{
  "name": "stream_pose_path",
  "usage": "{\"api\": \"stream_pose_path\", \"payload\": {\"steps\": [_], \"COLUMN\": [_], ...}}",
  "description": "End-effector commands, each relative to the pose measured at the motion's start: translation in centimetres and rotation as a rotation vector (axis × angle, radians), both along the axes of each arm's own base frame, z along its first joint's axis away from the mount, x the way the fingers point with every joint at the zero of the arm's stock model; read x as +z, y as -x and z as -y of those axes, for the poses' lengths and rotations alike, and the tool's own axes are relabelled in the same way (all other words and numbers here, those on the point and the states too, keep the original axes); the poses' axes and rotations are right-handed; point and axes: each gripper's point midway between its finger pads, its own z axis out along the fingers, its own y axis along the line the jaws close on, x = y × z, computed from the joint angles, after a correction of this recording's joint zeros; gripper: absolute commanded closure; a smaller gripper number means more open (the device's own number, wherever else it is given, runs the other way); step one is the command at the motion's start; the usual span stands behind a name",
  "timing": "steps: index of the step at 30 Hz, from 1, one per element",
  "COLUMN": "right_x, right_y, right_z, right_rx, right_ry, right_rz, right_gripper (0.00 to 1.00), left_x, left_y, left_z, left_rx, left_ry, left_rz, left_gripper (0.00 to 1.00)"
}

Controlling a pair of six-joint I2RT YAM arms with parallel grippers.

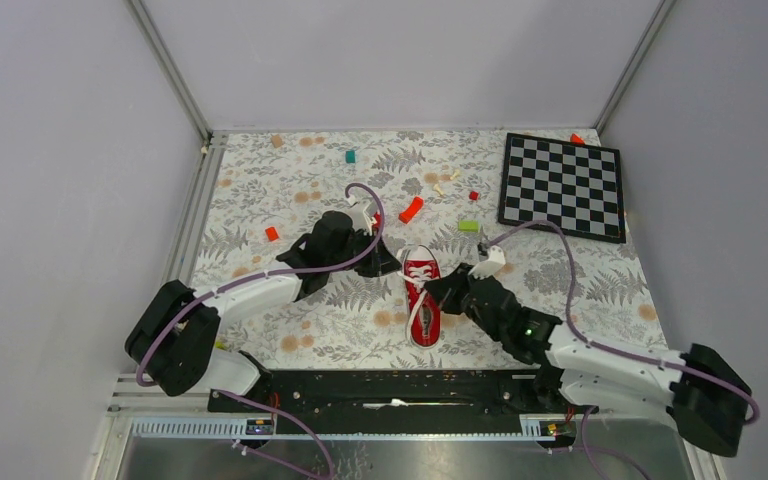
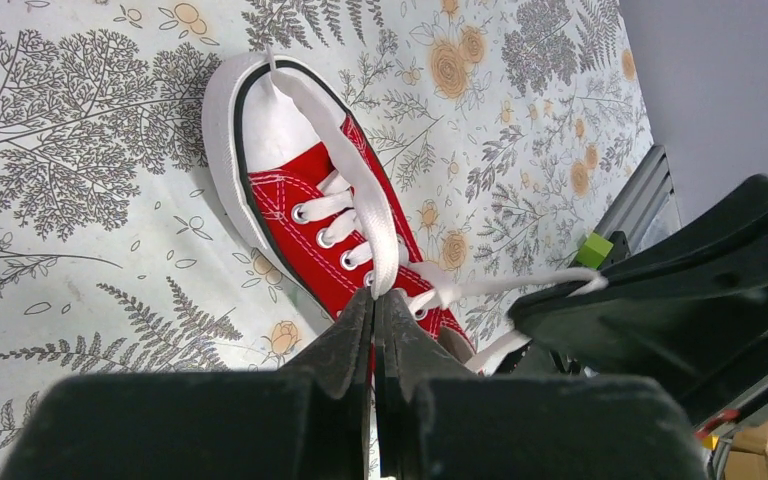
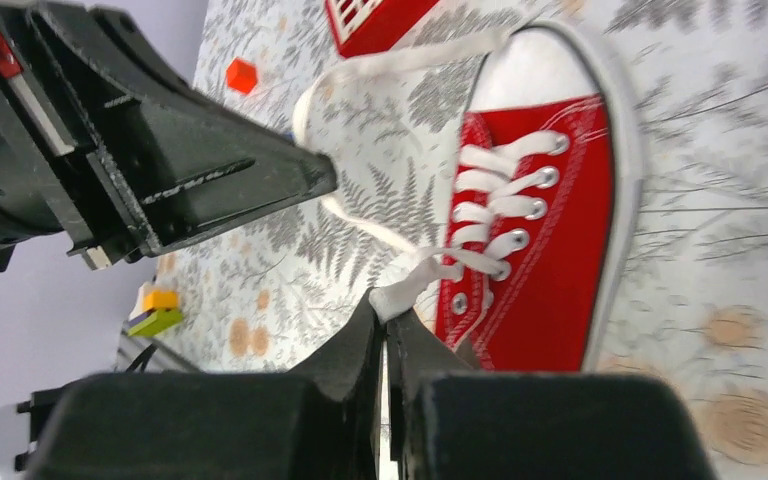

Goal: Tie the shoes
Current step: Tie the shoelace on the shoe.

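Red sneaker (image 1: 421, 296), laces (image 2: 362, 195) clamped; orange block (image 1: 411, 209), chessboard (image 1: 563, 186) beyond.

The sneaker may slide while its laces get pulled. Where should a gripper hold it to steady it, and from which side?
Probably the canvas collar at the heel, from above, with one finger inside the opening. The sneaker sits upright on its sole with its heel at the near end, and its laces cover the middle.

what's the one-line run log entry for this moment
left end effector: shut on lace | right end effector: shut on other lace | shoe: upright, untied | stage: no knot yet
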Motion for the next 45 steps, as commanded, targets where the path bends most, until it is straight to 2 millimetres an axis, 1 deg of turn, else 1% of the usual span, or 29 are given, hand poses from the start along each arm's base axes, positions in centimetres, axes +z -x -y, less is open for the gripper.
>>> {"api": "stream_pose_path", "payload": {"steps": [1,4,6,8,11,15,19,21,23,24,26,30,36,42,45], "right_x": [-2.0,-1.6,-2.0,-1.7,-1.6,-1.8,-1.8,-1.6,-1.0,-0.4,-0.4,-2.0,-4.5,-6.8,-8.2], "right_y": [-0.3,-0.6,-0.5,-0.7,-0.5,-0.4,-0.6,-1.1,-1.9,-2.4,-3.3,-4.1,-3.5,-2.7,-2.6], "right_z": [5.8,7.4,8.5,8.6,7.9,7.7,7.7,8.1,9.0,9.3,10.1,10.8,11.5,10.8,10.8], "right_rx": [-0.106,-0.123,-0.125,-0.104,-0.054,-0.012,0.011,0.010,-0.005,-0.011,-0.018,0.017,0.031,0.091,0.106], "right_ry": [0.203,0.197,0.218,0.218,0.238,0.301,0.340,0.387,0.469,0.505,0.561,0.550,0.524,0.516,0.536], "right_rz": [-0.005,-0.006,-0.040,-0.064,-0.084,-0.120,-0.132,-0.124,-0.110,-0.096,-0.116,-0.216,-0.327,-0.422,-0.475], "right_gripper": [1.00,1.00,1.00,1.00,1.00,1.00,1.00,1.00,1.00,1.00,1.00,1.00,1.00,1.00,1.00], "left_x": [3.5,3.7,3.8,3.5,2.8,1.1,0.1,-0.6,-1.5,-1.9,-2.6,-3.6,-4.3,-4.8,-4.8], "left_y": [-1.0,-0.9,-0.7,-0.4,0.3,1.5,2.0,2.1,2.2,2.3,2.5,3.0,4.1,5.0,4.9], "left_z": [0.4,0.3,-0.1,-0.6,-1.4,-2.7,-3.6,-3.9,-4.3,-4.4,-4.7,-5.3,-6.6,-7.1,-7.2], "left_rx": [0.007,0.011,0.017,0.025,0.032,0.051,0.071,0.079,0.079,0.078,0.080,0.083,0.116,0.129,0.132], "left_ry": [0.059,0.066,0.058,0.039,0.018,-0.016,-0.038,-0.061,-0.096,-0.107,-0.123,-0.143,-0.143,-0.137,-0.146], "left_rz": [0.089,0.086,0.088,0.087,0.075,0.043,0.036,0.030,0.019,0.016,0.006,-0.007,-0.018,-0.043,-0.042], "left_gripper": [1.00,1.00,1.00,1.00,1.00,1.00,1.00,1.00,1.00,1.00,1.00,1.00,1.00,1.00,1.00]}}
